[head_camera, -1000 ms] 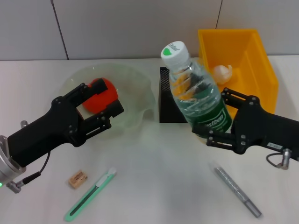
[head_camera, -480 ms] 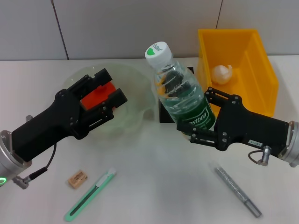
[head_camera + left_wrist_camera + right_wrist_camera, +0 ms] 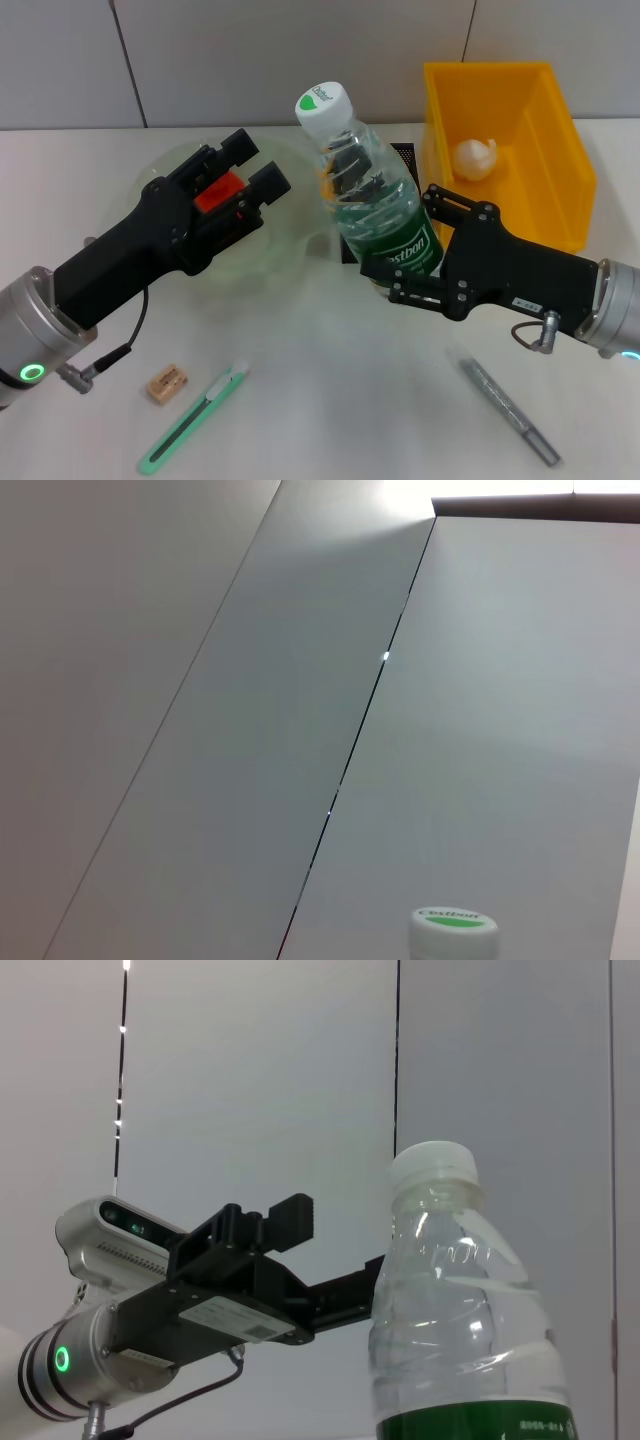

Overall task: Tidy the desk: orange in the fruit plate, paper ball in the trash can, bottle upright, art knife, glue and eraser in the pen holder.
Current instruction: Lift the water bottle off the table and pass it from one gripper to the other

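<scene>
Now my right claw [image 3: 400, 262] pinches the bottle [image 3: 370, 205] low on its green label and holds it up off the table [image 3: 330, 400]. The bottle leans a bit, with its white cap [image 3: 323, 104] on top. My left claw [image 3: 250, 175] is spread wide, up over the plate [image 3: 300, 235] where the orange [image 3: 218, 192] sits. The paper ball [image 3: 475, 157] lies in the yellow bin [image 3: 560, 150]. The black holder [image 3: 350, 250] stands behind the bottle. On the table near me lie the eraser [image 3: 166, 383], the green knife [image 3: 192, 418] just beside it, and a grey pen [image 3: 508, 411], well apart from them.
</scene>
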